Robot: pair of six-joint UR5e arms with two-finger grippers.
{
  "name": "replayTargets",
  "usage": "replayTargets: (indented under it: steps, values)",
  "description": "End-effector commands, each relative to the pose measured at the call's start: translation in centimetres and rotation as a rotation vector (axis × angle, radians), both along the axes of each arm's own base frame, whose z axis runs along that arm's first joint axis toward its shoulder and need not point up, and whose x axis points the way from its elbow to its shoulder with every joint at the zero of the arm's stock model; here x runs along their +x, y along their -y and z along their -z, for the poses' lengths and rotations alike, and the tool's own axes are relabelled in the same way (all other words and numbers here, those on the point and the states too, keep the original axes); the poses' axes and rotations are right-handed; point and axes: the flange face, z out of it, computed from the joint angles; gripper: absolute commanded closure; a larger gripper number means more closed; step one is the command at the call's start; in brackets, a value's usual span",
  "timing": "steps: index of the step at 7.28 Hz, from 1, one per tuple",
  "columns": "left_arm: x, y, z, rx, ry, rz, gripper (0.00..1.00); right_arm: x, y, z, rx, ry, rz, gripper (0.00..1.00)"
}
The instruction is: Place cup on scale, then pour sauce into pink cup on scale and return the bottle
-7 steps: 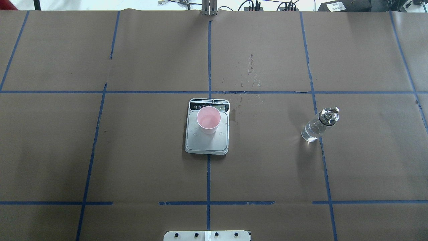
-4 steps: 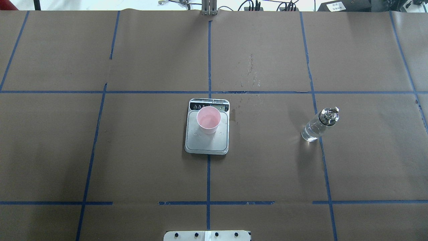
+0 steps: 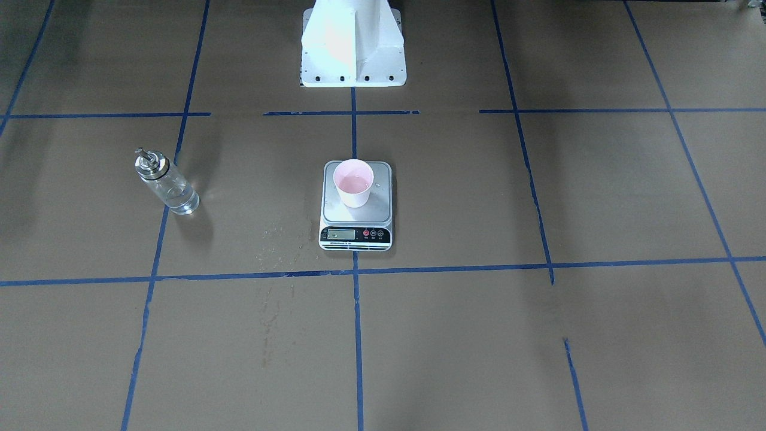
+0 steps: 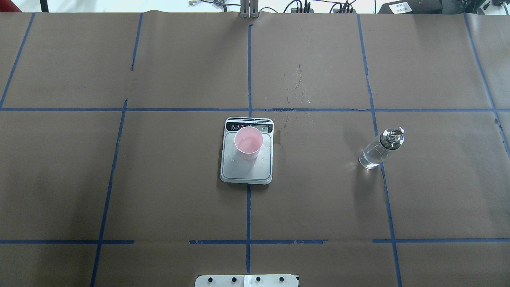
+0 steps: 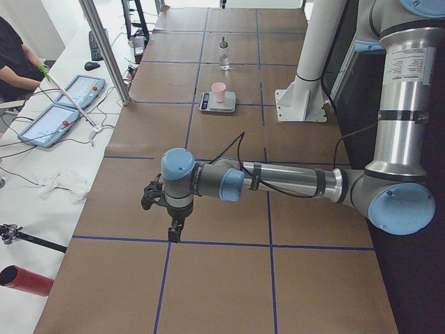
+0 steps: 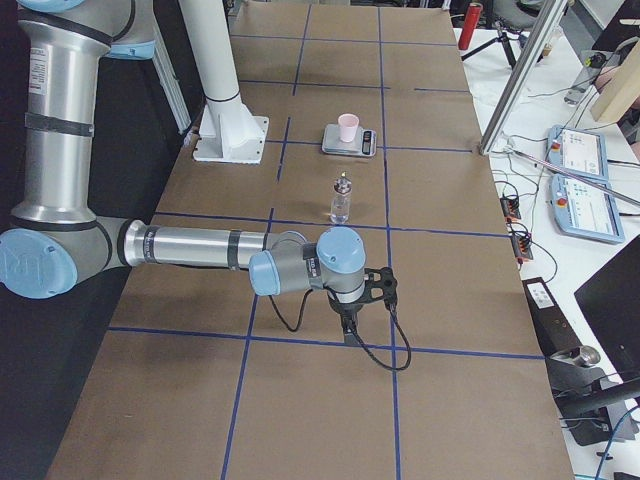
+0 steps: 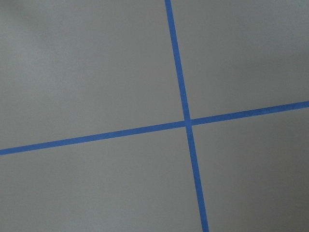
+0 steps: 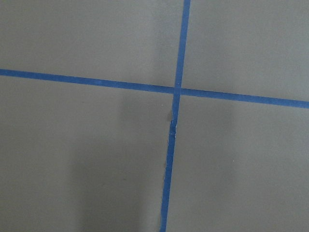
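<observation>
The pink paper cup [image 4: 248, 142] stands upright, mouth up, on the steel platform of the digital scale [image 4: 247, 171], on the half nearer the display. The overhead view looks into it and shows a shallow pool of clear liquid at the bottom. The front-facing view instead shows its tapered side and the scale's LCD and red buttons, which face away from the robot.

Well apart from the scale, on the robot's right, the glass bottle [image 4: 376, 151] stands upright beside a blue tape line [image 4: 386, 199]. Its long axis is vertical, its silver pourer cap is up, and its spout is on the side away from the scale. The bottle is partly full of clear sauce [image 3: 179, 196]. Droplets [image 4: 297, 85] speckle the brown paper [image 4: 159, 179] beyond the scale.

Only the side views show the arms. The left gripper [image 5: 174, 233] and the right gripper [image 6: 349, 330] hang fingers-down over opposite ends of the table, both far from the cup and bottle. I cannot tell whether either is spread or closed. Each wrist camera sees only paper and crossing tape.
</observation>
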Motion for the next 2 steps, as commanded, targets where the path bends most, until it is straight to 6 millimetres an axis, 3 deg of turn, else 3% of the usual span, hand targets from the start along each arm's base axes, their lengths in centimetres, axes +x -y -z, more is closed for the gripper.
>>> replayTargets:
  steps: [1,2]
  values:
    - [0.05,1.20,2.00,0.034,-0.002,0.002,0.00,-0.20,-0.59,-0.28,-0.013,0.032,0.005,0.00]
    - [0.08,1.33,2.69,0.044,-0.005,0.001,0.00,-0.28,-0.75,-0.47,-0.019,0.035,0.006,0.00]
